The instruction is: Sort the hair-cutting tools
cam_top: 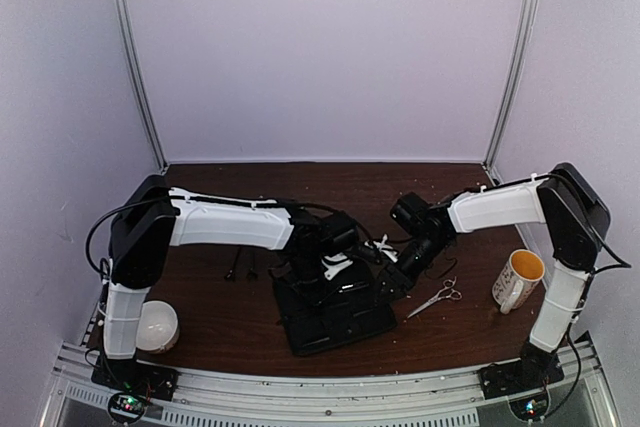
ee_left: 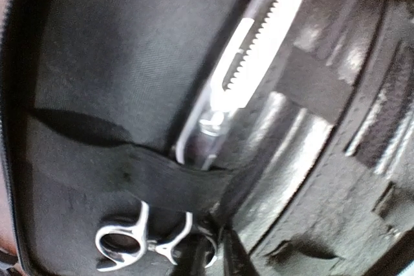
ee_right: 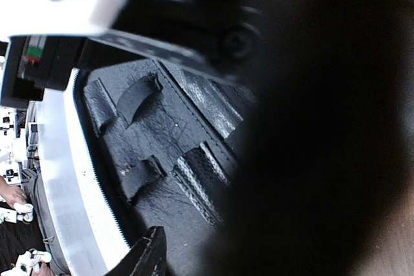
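The black case point(cam_top: 335, 322) lies open mid-table. In the left wrist view one pair of silver scissors point(ee_left: 123, 244) sits in the case point(ee_left: 110, 63), its blades under a black elastic strap point(ee_left: 162, 172). My left gripper point(ee_left: 215, 258) is inside the case, its dark fingers closed on the right ring loop. A second pair of scissors point(cam_top: 437, 297) lies on the table right of the case. Two thin black clips point(cam_top: 240, 269) lie left of it. My right gripper point(cam_top: 405, 265) is at the case's right edge; one finger point(ee_right: 145, 256) shows, and a dark blur hides the other.
A white toothed comb point(ee_left: 259, 50) is tucked in the case beside the scissors. A white and yellow mug point(cam_top: 518, 279) stands at the right. A white round object point(cam_top: 155, 325) sits by the left arm's base. Empty strap loops point(ee_right: 139, 95) line the case's other half.
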Robot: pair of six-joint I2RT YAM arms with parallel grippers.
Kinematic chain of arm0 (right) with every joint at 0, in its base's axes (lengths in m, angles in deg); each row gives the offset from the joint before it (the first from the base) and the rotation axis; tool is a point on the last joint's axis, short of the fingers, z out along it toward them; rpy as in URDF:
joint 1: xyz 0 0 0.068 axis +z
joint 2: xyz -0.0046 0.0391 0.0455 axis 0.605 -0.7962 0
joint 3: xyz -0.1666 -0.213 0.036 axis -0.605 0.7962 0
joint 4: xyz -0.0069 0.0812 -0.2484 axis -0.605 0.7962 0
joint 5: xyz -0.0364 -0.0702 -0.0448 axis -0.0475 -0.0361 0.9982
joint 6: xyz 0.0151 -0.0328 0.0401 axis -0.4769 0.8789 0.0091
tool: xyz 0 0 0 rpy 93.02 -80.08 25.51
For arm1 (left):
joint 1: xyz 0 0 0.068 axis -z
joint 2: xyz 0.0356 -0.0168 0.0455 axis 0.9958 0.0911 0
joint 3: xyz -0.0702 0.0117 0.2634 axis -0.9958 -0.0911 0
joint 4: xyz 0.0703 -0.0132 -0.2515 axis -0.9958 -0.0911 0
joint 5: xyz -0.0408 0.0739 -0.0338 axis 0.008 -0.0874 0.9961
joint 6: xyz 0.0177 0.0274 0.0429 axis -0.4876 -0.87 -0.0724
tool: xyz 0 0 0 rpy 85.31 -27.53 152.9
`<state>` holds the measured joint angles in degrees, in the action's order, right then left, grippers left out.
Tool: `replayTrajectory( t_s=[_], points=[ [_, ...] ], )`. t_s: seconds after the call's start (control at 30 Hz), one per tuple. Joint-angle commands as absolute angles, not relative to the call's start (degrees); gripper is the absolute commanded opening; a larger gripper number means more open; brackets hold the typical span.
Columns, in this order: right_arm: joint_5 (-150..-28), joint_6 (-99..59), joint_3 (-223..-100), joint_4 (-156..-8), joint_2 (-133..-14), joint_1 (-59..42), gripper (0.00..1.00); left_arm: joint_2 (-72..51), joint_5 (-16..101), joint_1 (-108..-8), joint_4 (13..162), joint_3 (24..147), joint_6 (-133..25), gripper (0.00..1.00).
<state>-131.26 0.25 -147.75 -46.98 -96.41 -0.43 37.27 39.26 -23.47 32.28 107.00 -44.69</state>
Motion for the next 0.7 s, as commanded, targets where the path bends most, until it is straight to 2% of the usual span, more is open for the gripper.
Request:
replayTrajectory(
  t_s=[0.0,0.23,0.4,0.67],
  points=[
    [-129.9,2.5,-148.7,-45.0,-93.8,-1.7,0.52,32.4,38.0,-23.3,39.6,104.8,-45.8,0.19],
    [-131.2,5.3,-149.3,-43.1,-91.0,-5.6,0.53,23.4,33.2,-23.3,37.0,100.5,-45.0,0.38],
    [-130.6,8.5,-149.5,-41.5,-87.8,-6.6,0.53,15.8,24.5,-25.9,34.9,96.6,-41.2,0.5],
    [-126.7,11.1,-147.6,-42.8,-80.9,-6.6,0.53,7.8,26.7,-39.3,35.3,84.5,-32.4,0.4]
  ],
)
